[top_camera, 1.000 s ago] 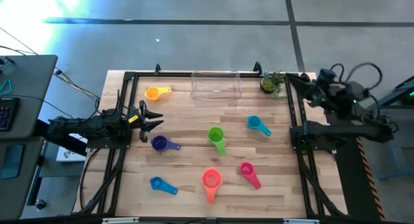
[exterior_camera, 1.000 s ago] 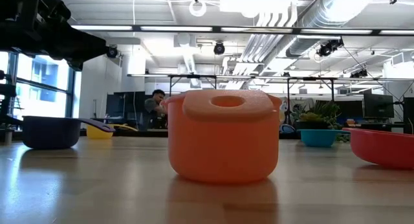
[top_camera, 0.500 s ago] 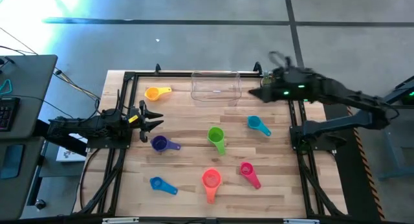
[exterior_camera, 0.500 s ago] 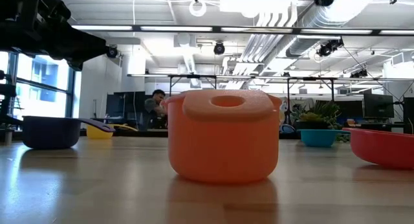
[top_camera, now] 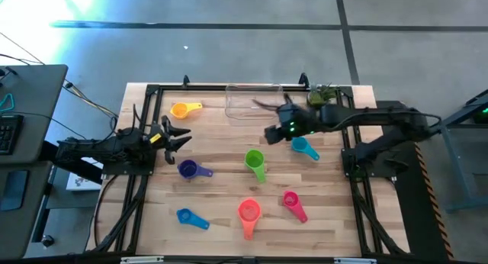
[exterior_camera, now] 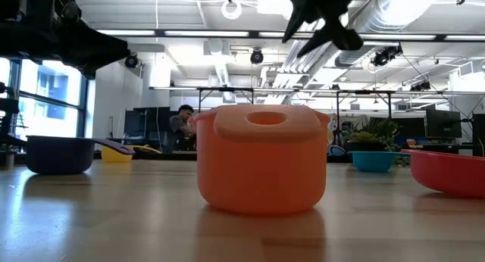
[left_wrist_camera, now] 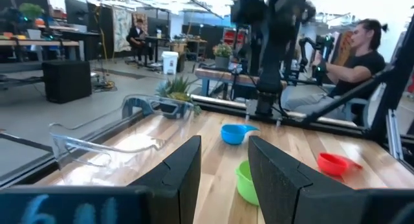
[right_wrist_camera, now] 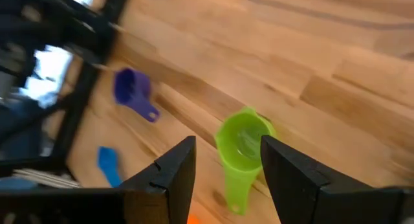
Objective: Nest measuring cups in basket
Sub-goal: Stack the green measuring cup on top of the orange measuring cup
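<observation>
Right claw: the right gripper (top_camera: 268, 133) hangs over the table middle, just above and beside the green cup (top_camera: 255, 162); its fingers (right_wrist_camera: 173, 175) stand apart with nothing between them, and the cup shows in the gap beyond them in the right wrist view.
Left claw: the left gripper (top_camera: 183, 137) waits at the left edge of the table, fingers spread, empty, near the purple cup (top_camera: 189, 169).
Cups: all 7 lie loose on the wood, none in the basket (top_camera: 254, 101): yellow cup (top_camera: 181, 109) near the far left corner, teal cup (top_camera: 302, 146) just under the right arm, pink cup (top_camera: 292, 202), coral cup (top_camera: 249, 212) and blue cup (top_camera: 187, 217) along the near side.
Basket: clear, empty as far as I can tell, at the far edge beside the potted plant (top_camera: 320, 98).
Risk 1: the green cup's bowl is round and light; if the fingers close on the rim off-centre, I judge it could tip or skid away.
Risk 2: the right arm reaches over the teal cup; a low sweep could knock it aside.
Risk 3: the basket is clear and hard to see, so a carried cup could catch its near wall.
Change, right arm: 1 second ago it was folded back by the right corner; it has swung across past the plant to the table middle.
Change, rest: left arm and all 7 cups are as before.
</observation>
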### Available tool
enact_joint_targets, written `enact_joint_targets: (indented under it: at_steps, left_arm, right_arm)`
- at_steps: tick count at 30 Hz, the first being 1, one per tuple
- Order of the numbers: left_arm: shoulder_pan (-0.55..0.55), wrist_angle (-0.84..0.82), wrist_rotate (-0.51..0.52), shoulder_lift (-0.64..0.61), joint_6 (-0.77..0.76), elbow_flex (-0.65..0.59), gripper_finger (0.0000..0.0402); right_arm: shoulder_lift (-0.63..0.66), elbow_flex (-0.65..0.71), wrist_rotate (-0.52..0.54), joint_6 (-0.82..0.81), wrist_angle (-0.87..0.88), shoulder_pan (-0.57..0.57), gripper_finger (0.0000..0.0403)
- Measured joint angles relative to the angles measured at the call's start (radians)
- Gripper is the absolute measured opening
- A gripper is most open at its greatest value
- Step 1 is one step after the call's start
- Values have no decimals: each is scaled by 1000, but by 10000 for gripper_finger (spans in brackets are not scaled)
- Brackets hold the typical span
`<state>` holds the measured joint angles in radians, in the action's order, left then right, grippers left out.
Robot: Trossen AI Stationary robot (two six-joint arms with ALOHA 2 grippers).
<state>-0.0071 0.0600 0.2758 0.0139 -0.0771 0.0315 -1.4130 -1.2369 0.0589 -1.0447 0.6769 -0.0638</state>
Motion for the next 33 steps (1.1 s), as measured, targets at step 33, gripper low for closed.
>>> enact_joint_targets:
  at_steps: [33]
  left_arm:
    - [0,141,80,0,-340,0,117]
  right_arm:
    - [-385,0,18,-29,-47,52,165]
